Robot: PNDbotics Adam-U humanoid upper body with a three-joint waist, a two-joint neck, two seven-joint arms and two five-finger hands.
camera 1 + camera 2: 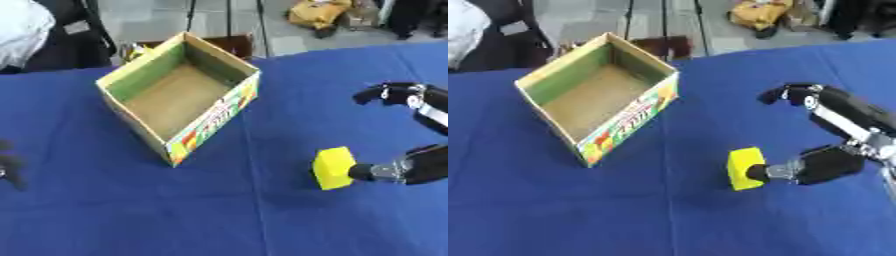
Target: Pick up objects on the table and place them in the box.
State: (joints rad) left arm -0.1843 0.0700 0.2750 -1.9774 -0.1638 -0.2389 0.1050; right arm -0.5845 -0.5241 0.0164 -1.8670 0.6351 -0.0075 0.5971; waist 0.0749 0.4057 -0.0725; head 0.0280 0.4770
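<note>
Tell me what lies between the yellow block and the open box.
Nothing: only bare blue tablecloth lies between the yellow block and the box, clearest in the right eye view.

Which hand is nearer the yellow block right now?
Right. The right hand is at the yellow block, one digit hovering above its right side. The left hand shows only at the left edge, far across the blue table.
</note>
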